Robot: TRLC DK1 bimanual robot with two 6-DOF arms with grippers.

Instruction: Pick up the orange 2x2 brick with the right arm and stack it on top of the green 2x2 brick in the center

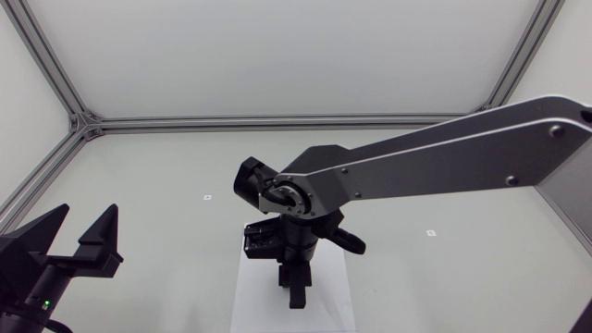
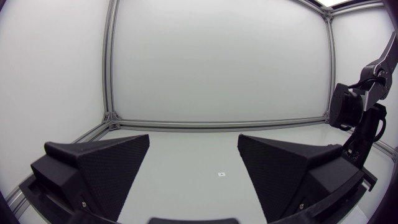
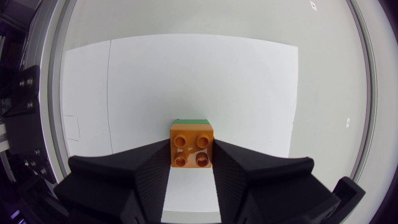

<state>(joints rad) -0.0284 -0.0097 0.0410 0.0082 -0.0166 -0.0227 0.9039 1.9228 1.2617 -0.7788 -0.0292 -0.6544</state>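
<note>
In the right wrist view the orange 2x2 brick (image 3: 192, 151) sits studs-up between my right gripper's (image 3: 192, 164) two black fingers, which press on its two sides. Only a thin strip of the green brick (image 3: 191, 121) shows, right under the orange brick's far edge; whether the two touch I cannot tell. In the head view my right gripper (image 1: 296, 296) points down over the white sheet (image 1: 257, 305) and hides both bricks. My left gripper (image 1: 81, 233) stands open at the table's left, nothing between its fingers (image 2: 102, 165).
The white sheet (image 3: 186, 74) lies under the bricks at the table's centre front. Small markers (image 1: 207, 197) dot the grey table. An aluminium frame (image 1: 83, 123) runs along the back and sides. My right arm (image 2: 357, 124) shows beside the left gripper.
</note>
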